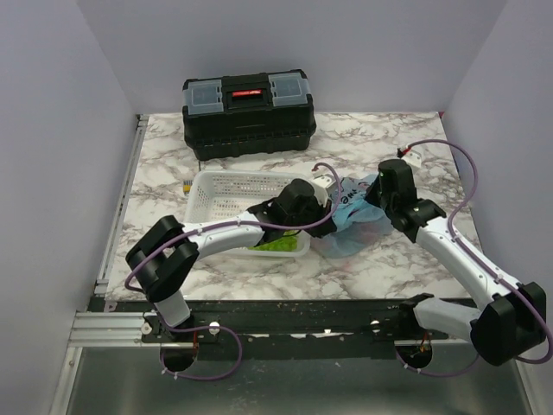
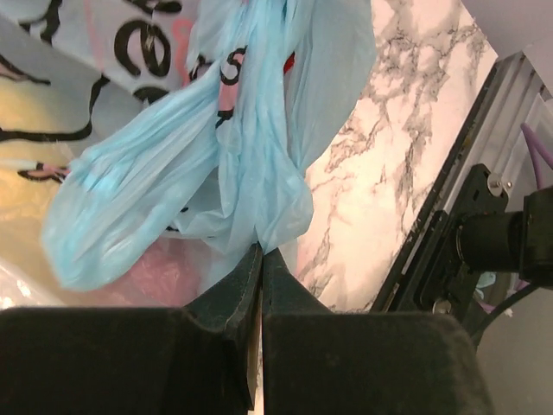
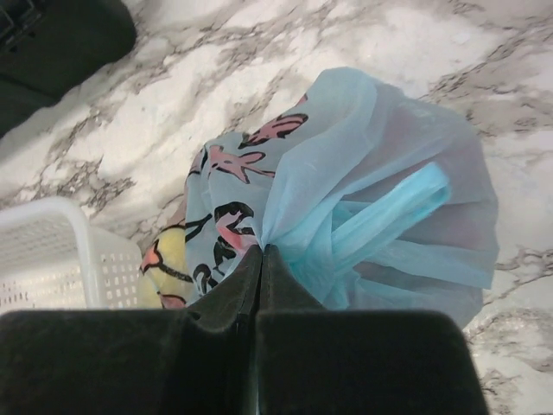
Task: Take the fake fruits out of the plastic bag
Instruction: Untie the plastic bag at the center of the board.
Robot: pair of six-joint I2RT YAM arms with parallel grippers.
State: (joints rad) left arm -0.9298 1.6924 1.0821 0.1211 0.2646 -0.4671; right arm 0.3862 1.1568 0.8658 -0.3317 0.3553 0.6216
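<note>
The light-blue plastic bag [image 1: 352, 220] with a pink and black print lies on the marble table between my two grippers, just right of the white basket. My left gripper [image 2: 261, 251] is shut on a fold of the bag [image 2: 251, 147] at its left side. My right gripper [image 3: 261, 251] is shut on the bag's gathered film [image 3: 363, 199] at its right side. A yellow fruit [image 3: 171, 259] shows faintly through the film, and a bit of red [image 2: 289, 62] shows inside. The other fruits are hidden in the bag.
A white mesh basket [image 1: 226, 192] holding a pale green cluster [image 1: 278, 245] sits left of the bag, under my left arm. A black toolbox [image 1: 248, 112] stands at the back. The table's near edge has a black rail [image 2: 449, 207].
</note>
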